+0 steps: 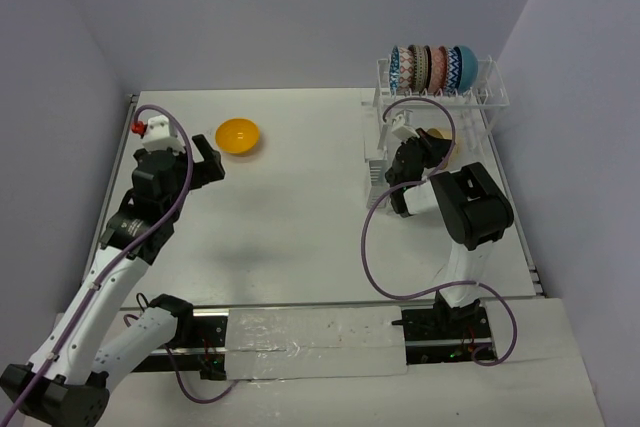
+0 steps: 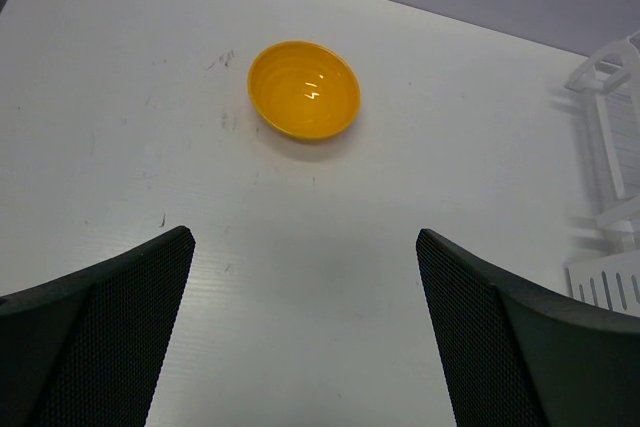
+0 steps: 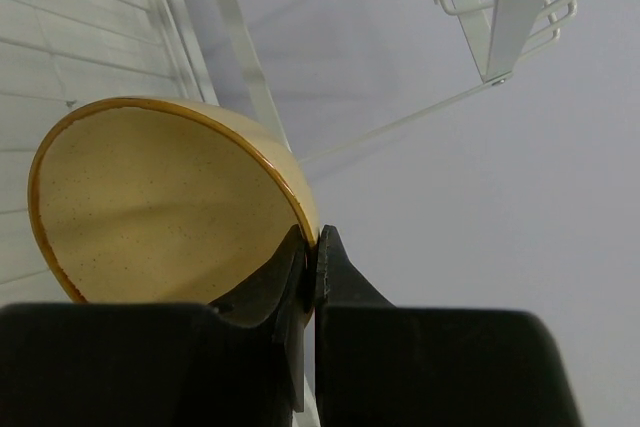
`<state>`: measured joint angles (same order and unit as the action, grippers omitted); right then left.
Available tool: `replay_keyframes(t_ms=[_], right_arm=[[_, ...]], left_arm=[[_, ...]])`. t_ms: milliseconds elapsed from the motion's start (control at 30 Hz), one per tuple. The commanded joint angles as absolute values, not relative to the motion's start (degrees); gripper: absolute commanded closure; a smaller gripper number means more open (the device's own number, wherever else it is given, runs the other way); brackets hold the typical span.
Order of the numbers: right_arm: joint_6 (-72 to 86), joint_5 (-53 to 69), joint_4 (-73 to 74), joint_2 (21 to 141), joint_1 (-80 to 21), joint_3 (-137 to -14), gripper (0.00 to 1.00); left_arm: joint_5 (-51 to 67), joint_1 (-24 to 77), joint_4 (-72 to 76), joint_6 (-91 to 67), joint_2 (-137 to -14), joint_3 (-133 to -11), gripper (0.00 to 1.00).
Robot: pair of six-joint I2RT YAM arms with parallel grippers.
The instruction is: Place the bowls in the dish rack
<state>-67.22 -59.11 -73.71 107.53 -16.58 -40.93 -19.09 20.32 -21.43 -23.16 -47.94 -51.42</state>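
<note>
Right gripper (image 3: 312, 247) clamps the rim of a speckled tan bowl (image 3: 150, 197), held tilted close against the dish rack (image 1: 487, 97).
A row of bowls (image 1: 432, 68) stands on edge in the rack's raised level. The left gripper (image 2: 305, 237) hangs with fingers spread wide above the table (image 1: 300, 227). An orange bowl (image 2: 304, 89) sits upright just ahead of it, well apart from the rack.

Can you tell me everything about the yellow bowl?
The yellow bowl is small, round and shiny, orange-yellow all over, with faint rings inside. It sits upright and empty on the white table, touching nothing else. The left gripper is open nearby, pointing toward it but not touching. The dish rack stands apart, across the table.
</note>
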Motion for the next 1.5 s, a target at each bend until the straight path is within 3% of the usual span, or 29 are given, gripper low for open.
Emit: replay_keyframes(t_ms=[0,333,667,1000,1233,1333,1367,1467], right_arm=[[-67.24,-58.36,-76.39,104.52,-16.08,-42.10,1.00],[-70.49,-56.60,-73.13,104.68,-13.71,-42.63,1.00],[-64.95,-54.75,-58.37,103.18,-12.74,-43.07,1.00],[-61.88,-55.28,-50.54,98.88,-14.06,-41.22,0.86],[-64.42,-57.92,-52.02,98.70,-15.91,-40.35,0.83],[-66.08,-60.20,-56.48,99.40,-16.52,-39.64,0.85],[-67.05,-61.34,-58.51,100.01,-16.70,-39.29,0.91],[-70.66,-63.01,-65.29,101.34,-16.79,-38.85,0.99]], left_arm=[[-20.39,20.39,-19.25,-22.15,-46.76,-50.71,0.01],[-21.71,21.62,-19.16,-21.62,-45.70,-50.54,0.01],[-21.53,21.71,-19.16,-21.53,-45.62,-50.45,0.01],[-21.62,21.62,-18.90,-21.45,-44.91,-50.54,0.01],[-22.06,21.88,-18.90,-21.27,-43.86,-50.36,0.01],[-22.32,21.97,-18.98,-21.27,-43.42,-50.36,0.01],[-22.41,22.06,-18.98,-21.27,-43.33,-50.45,0.01],[-22.67,22.15,-18.90,-21.27,-42.89,-50.19,0.01]])
